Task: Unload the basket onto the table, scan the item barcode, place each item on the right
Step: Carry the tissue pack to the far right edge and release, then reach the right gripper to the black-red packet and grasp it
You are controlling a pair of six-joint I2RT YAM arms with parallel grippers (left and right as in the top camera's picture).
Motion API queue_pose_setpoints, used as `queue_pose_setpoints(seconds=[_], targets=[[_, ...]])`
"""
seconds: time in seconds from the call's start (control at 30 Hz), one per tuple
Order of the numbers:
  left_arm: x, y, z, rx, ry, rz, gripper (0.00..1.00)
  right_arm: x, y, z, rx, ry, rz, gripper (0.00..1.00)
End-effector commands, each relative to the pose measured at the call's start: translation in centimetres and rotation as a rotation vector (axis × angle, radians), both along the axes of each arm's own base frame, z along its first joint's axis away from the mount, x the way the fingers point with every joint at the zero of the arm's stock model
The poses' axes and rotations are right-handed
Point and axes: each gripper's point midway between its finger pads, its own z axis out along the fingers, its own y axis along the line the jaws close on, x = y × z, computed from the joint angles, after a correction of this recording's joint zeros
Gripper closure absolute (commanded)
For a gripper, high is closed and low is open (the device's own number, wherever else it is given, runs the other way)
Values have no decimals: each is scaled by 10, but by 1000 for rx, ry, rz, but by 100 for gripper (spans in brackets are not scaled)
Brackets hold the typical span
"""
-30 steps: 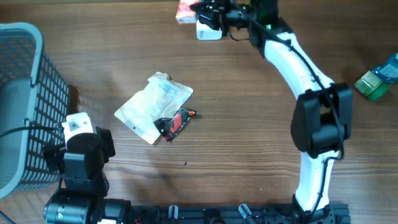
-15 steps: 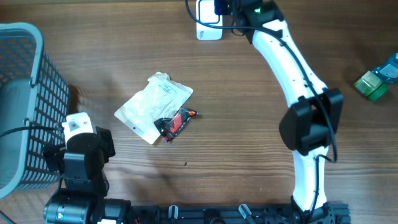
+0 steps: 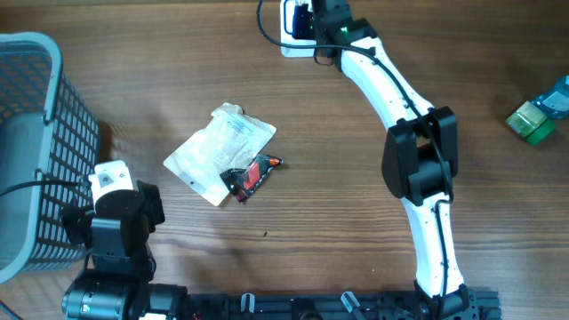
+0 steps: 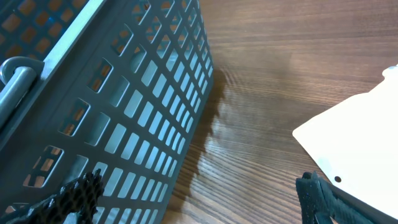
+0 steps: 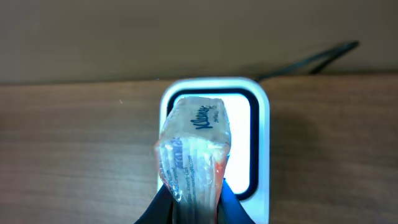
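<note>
The overhead camera looks straight down on the whole counter (image 3: 338,204). The left wrist view sits low, close against the basket (image 4: 124,112) wall, sharing basket and white pouch (image 4: 354,143) with it. The right wrist view faces the scanner (image 5: 261,155) closely, at overhead's top edge.

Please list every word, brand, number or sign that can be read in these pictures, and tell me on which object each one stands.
"Kleenex": blue script on the tissue pack, held before the lit scanner.
Second print lower on the same pack: too blurred to read.
White pouch: any print is too small to read.
Red and black packet: print too small to read.
Green item: nothing readable.
</note>
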Motion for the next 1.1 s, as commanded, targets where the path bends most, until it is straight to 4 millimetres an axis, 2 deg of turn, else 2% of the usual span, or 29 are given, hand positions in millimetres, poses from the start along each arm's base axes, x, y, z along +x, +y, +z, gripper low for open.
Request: queue_pose_setpoints(seconds=[0.0, 0.33, 0.37, 0.43, 0.5, 0.53, 0.57, 0.6, 0.63, 0.7, 0.73, 0.77, 0.83, 0.87, 0.93, 1.0, 1.07], targets=[[-1, 3, 3, 6, -10, 15, 0, 3, 4, 4, 29, -9, -14, 94], [-1, 3, 3, 6, -9, 14, 0, -2, 2, -1, 16, 23, -15, 95], [-1, 3, 3, 6, -10, 15, 0, -4, 1, 5, 18, 20, -15, 95], [-1, 3, 3, 6, -9, 14, 0, -13, -3, 31, 20, 16, -16, 95], [-1, 3, 3, 6, -10, 15, 0, -39, -13, 66, 13, 55, -24, 95], [-1, 3, 3, 6, -9, 14, 0, -53, -20, 77, 5, 87, -29, 95], [-1, 3, 3, 6, -9, 14, 0, -74, -32, 93, -3, 130, -55, 95], [-1, 3, 3, 6, -9, 14, 0, -91, -47, 102, -18, 172, -101, 95], [-1, 3, 3, 6, -9, 14, 0, -112, -70, 107, -46, 233, -187, 95], [-1, 3, 3, 6, -9, 14, 0, -164, -138, 108, -157, 386, -431, 95], [-1, 3, 3, 6, -9, 14, 0, -180, -167, 104, -214, 442, -531, 95], [-1, 3, 3, 6, -9, 14, 0, -189, -193, 102, -266, 467, -616, 95], [-1, 3, 3, 6, -9, 14, 0, -193, -247, 89, -345, 495, -750, 95], [-1, 3, 3, 6, -10, 15, 0, -193, -280, 75, -361, 512, -828, 95], [-1, 3, 3, 6, -10, 15, 0, -201, -328, 36, -355, 576, -920, 95], [-1, 3, 3, 6, -9, 14, 0, -234, -368, -13, -322, 715, -1001, 95], [-1, 3, 3, 6, -9, 14, 0, -266, -402, -47, -296, 804, -1081, 95]])
